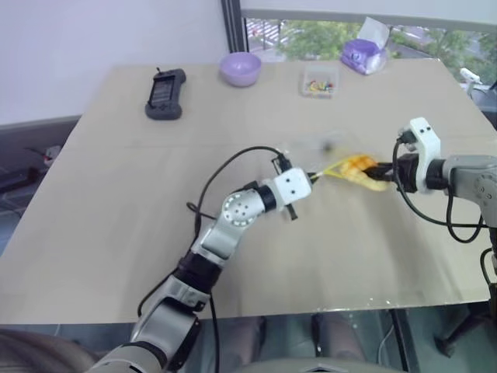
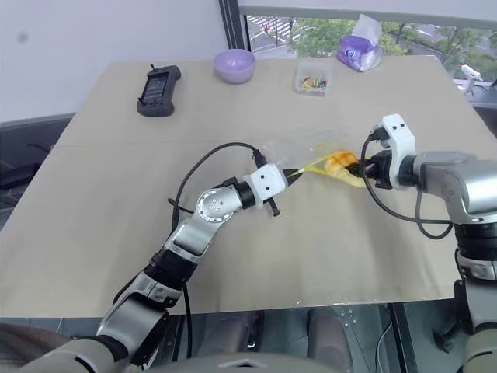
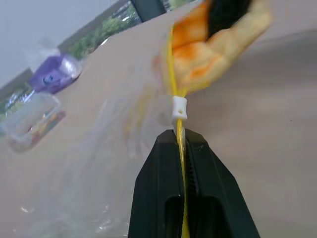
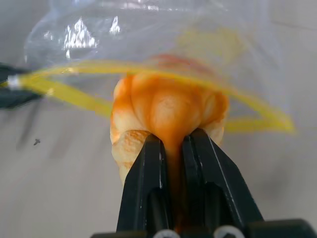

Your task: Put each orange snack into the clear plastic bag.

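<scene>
The right claw [image 4: 171,144] is pinching the bun [image 4: 168,111], which is sitting right at the bag's mouth, partly past the yellow strip [image 4: 69,94]. The left claw [image 3: 182,141] is pressed together on that strip at its white slider end, holding the bag [image 4: 148,34] open just off the worktop [image 1: 116,194], with the clear body of the bag trailing beyond the bun. Step in hand looks like insertion, roughly midway. To do it well: be keeping the strip taut and the mouth wide, be pushing the bun straight along the bag's length, not across the strip. Risk is the bun catching the lip or the soft bun squashing under the pinch. Let go only once the bun is fully past the strip.
</scene>
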Motion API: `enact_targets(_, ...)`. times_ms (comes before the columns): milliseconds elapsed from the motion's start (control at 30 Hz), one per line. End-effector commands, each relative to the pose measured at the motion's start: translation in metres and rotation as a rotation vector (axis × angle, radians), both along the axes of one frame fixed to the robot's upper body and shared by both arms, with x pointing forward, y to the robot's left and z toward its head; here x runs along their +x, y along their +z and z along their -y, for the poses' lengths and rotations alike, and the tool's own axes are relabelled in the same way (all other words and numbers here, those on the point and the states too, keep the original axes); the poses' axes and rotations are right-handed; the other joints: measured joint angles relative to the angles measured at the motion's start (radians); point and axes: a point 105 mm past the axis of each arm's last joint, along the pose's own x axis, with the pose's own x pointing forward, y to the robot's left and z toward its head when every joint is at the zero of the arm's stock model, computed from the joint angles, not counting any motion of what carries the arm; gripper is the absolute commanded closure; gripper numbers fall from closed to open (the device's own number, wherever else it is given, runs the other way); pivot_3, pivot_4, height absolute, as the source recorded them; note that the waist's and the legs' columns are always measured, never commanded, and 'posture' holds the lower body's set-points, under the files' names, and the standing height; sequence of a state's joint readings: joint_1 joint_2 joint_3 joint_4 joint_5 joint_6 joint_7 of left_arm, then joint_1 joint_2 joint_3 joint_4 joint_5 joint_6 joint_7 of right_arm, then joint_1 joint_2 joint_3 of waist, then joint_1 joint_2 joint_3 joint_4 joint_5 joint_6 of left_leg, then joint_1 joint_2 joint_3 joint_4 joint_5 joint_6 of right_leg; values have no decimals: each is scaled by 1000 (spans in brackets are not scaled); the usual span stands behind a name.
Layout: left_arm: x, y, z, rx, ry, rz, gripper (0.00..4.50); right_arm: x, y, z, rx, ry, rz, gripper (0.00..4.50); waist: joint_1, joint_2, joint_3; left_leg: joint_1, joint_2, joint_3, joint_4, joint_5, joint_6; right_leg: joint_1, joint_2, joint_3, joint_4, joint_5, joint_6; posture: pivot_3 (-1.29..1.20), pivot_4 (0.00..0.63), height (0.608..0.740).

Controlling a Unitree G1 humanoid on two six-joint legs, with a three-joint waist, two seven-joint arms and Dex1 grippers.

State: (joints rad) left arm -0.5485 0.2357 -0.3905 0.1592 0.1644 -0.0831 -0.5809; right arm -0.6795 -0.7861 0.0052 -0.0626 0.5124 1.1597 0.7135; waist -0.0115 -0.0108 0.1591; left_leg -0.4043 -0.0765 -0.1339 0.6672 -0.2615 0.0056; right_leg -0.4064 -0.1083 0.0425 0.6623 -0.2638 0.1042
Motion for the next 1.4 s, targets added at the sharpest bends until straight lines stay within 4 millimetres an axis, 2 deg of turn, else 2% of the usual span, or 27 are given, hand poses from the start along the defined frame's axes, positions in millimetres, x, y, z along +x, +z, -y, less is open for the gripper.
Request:
enact_targets(33, -7, 8, 11, -14, -64, 37, 4500, 1, 14, -9, 28, 24, 34, 4488, 0, 0, 0, 0, 0, 0, 0, 0, 0, 0, 0, 0, 0, 0, 0, 0, 150, 740)
enact_targets(367, -18, 14, 29, -48, -142, 40, 4500, 21, 5, -14, 109, -111, 73, 4488, -1, 0, 0, -1, 0, 0, 0, 0, 0, -1, 0, 0, 1, 0, 0, 0, 150, 740)
enact_targets(500, -22, 15, 34, -52, -165, 41, 4500, 23, -1, -14, 68, -137, 79, 4488, -2, 0, 0, -6, 0, 0, 2, 0, 0, -7, 0, 0, 2, 0, 0, 0, 150, 740)
enact_targets(600, -22, 15, 36, -52, -171, 40, 4500, 20, 9, -28, 182, -102, 79, 4488, -5, 0, 0, -9, 0, -1, 2, 0, 0, -9, 0, 0, 2, 0, 0, 0, 150, 740)
enact_targets(633, -22, 15, 36, -52, -172, 39, 4500, 19, 10, -30, 194, -98, 82, 3768, -5, 0, 0, -9, 0, 0, 2, 0, 0, -9, 0, 0, 2, 0, 0, 0, 150, 740)
enact_targets(733, -22, 14, 36, -57, -173, 35, 4500, 22, 14, -27, 189, -121, 125, 2638, -4, 1, 0, -9, -1, -1, 2, 0, 0, -10, 0, 0, 2, 0, 0, 0, 150, 740)
enact_targets(867, -19, 17, 34, -86, -151, 18, 4500, 21, 12, -22, 179, -145, 132, 692, -3, 1, 0, -9, -1, -1, 2, 0, 0, -9, 0, 0, 2, 0, 0, 0, 150, 740)
enact_targets(900, -17, 18, 33, -96, -139, 11, 4500, 19, 12, -21, 171, -136, 136, 374, -4, 1, 0, -9, -1, -1, 2, 0, 0, -9, 0, 0, 2, 0, 0, 0, 150, 740)
enact_targets(1000, -8, 21, 27, -120, -87, -8, 4500, 5, 13, -21, 169, -67, 127, 374, -3, 1, 0, -10, -2, -1, 2, 0, 0, -9, 0, -1, 2, 0, 0, 0, 150, 740)
enact_targets(1233, 4, 30, 21, -181, -22, -47, 4500, -39, 27, 5, 83, 140, 237, 374, -1, 1, 0, -10, -3, -2, 3, 0, 0, -9, -1, -2, 2, 0, 0, 0, 150, 740)
enact_targets(1300, 5, 30, 20, -187, -18, -56, 4500, -52, 27, 17, -24, 216, 298, 374, 0, 1, 0, -10, -3, -2, 3, 0, 0, -8, -1, -2, 2, 0, 0, 0, 150, 740)
enact_targets(1400, 4, 29, 19, -191, -18, -68, 4500, -42, 18, 51, -279, 149, 358, 374, -3, 1, 0, -9, -3, -1, 3, 0, 0, -8, -1, -2, 2, 0, 0, 0, 150, 740)
